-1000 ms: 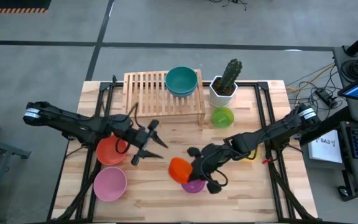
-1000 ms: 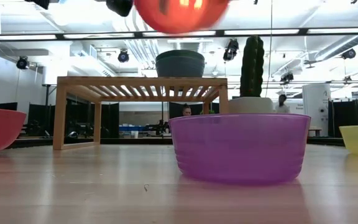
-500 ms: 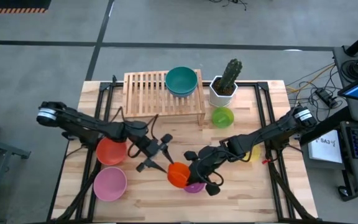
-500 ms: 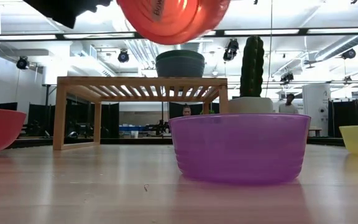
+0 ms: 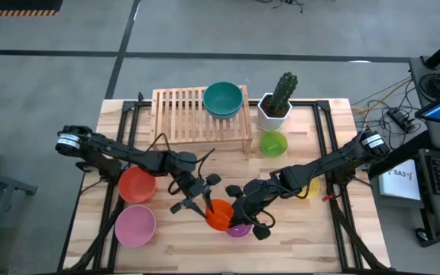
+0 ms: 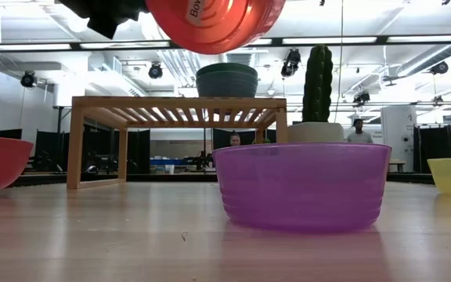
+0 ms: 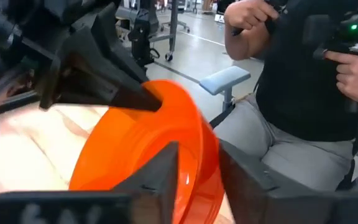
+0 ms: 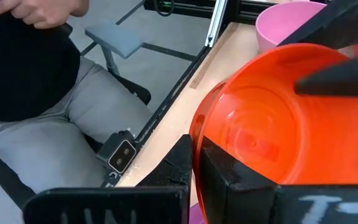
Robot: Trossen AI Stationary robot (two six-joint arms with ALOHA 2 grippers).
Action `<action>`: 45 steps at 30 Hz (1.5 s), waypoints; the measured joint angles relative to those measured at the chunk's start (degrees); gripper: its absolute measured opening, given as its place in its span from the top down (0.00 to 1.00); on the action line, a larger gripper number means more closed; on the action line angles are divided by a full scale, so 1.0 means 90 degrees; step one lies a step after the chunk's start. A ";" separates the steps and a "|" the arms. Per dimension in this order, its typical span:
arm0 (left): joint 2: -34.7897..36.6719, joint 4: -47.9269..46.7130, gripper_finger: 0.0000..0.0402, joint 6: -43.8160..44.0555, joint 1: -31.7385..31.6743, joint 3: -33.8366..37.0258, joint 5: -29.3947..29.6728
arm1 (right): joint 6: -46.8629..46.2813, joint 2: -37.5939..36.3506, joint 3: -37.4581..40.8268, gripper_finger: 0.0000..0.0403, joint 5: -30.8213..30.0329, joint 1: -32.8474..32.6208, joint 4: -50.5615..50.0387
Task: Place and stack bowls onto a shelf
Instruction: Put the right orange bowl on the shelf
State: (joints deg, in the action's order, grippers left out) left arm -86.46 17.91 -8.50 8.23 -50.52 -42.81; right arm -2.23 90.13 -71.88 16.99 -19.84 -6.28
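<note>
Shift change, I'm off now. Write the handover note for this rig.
Right gripper: shut on the orange bowl, held in the air above the purple bowl.
Left gripper: at the same bowl's rim.
Done: teal bowl on the shelf.
Left: the orange bowl, plus five on the table: purple bowl, red-orange bowl, pink bowl, lime bowl, yellow bowl.

Bare slatted top of the low light-wood shelf (image 5: 180, 114) beside the stacked teal plastic bowl (image 5: 223, 98); cactus in white pot (image 5: 276, 107) just right.
</note>
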 joint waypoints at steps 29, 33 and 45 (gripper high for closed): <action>0.0479 -0.3986 1.00 -0.0469 -0.0013 -0.1383 0.1553 | -0.0207 -0.1278 0.0093 0.60 -0.0443 0.0121 -0.0193; 0.0864 -0.5705 1.00 -0.0765 0.0000 -0.1954 0.2651 | -0.0087 -0.1664 0.0356 0.60 -0.0559 0.0089 -0.0213; 0.2359 -0.7993 1.00 -0.1380 -0.1343 -0.2404 0.6791 | -0.0313 -0.2050 0.2154 0.60 -0.0911 0.0024 0.1793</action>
State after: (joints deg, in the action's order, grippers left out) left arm -65.23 -54.03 -20.92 -3.85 -72.15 18.31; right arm -5.04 71.68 -52.49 8.80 -19.62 9.86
